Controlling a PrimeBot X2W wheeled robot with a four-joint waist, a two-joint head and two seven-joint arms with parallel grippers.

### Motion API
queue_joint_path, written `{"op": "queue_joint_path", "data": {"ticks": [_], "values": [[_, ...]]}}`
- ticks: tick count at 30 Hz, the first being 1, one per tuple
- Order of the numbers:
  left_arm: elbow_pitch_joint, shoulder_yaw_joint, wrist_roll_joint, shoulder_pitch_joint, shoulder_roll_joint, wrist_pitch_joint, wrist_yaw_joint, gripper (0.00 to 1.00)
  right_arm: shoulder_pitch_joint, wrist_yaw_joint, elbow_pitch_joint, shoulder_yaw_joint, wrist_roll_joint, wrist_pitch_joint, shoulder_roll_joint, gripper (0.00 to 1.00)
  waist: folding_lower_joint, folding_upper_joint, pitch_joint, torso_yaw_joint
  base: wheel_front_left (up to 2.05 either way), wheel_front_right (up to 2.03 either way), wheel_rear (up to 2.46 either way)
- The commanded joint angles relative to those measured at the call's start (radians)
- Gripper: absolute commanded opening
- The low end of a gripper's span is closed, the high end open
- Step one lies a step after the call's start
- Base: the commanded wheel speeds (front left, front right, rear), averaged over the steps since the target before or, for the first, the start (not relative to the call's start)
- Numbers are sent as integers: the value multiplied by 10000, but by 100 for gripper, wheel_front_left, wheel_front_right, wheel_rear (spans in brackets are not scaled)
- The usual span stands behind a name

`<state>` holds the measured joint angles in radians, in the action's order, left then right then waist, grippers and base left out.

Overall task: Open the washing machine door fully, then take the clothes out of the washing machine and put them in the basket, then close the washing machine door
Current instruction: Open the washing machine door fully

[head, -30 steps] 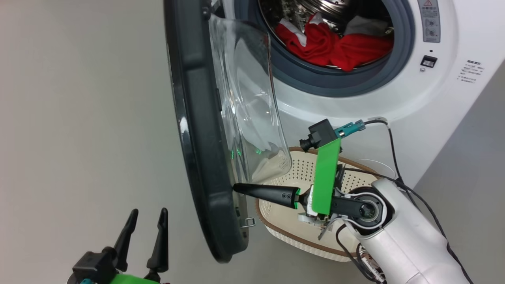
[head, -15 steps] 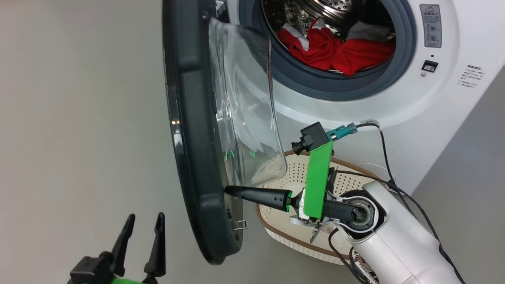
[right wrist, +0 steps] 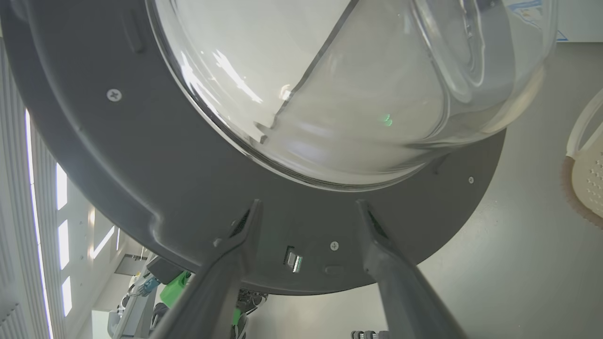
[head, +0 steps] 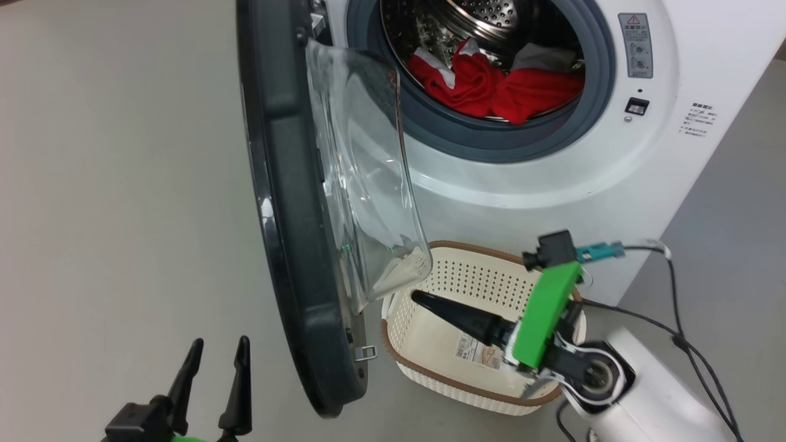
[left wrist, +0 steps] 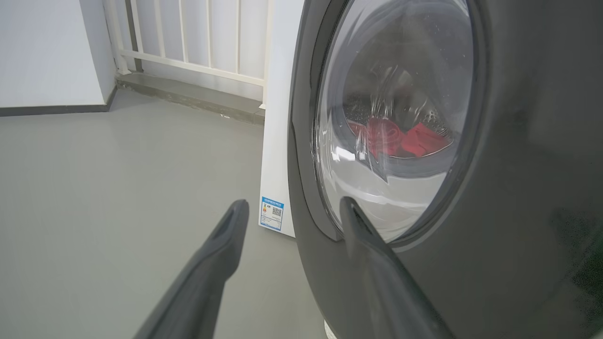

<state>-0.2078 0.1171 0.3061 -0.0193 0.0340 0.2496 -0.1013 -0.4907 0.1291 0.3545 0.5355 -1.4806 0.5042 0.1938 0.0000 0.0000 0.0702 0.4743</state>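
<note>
Pointing at the inner rim of the washing machine door point(head: 288, 215), the two fingers of the right gripper point(head: 424, 301) are spread and empty above the basket point(head: 479, 279). The fingers of the left gripper point(head: 220, 344), also parted on nothing, sit low outside the door. The door stands about square to the washing machine point(head: 552, 184), with the clothes point(head: 491, 92) heaped in its drum point(head: 485, 18). To finish opening, I'd press the dark rim near the latch point(head: 365, 353), not the glass point(head: 362, 184).
</note>
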Motion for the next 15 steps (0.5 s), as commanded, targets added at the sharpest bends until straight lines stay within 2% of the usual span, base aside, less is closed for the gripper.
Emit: {"op": "queue_joint_path", "data": {"ticks": [1,7,15], "values": [[171,-369,-83,-45,162,122,-41,100,232,16,-222,142,201,-367,97,100,0,0,-42,-50,0,0,0],[118,-518,-149,-42,162,122,-79,100,1077,16,-139,214,532,-1982,917,100,0,0,-132,-168,0,0,0],[175,-774,-145,112,162,122,-87,100,1833,16,793,530,1277,-4464,1696,100,0,0,-234,-523,0,0,0]]}}
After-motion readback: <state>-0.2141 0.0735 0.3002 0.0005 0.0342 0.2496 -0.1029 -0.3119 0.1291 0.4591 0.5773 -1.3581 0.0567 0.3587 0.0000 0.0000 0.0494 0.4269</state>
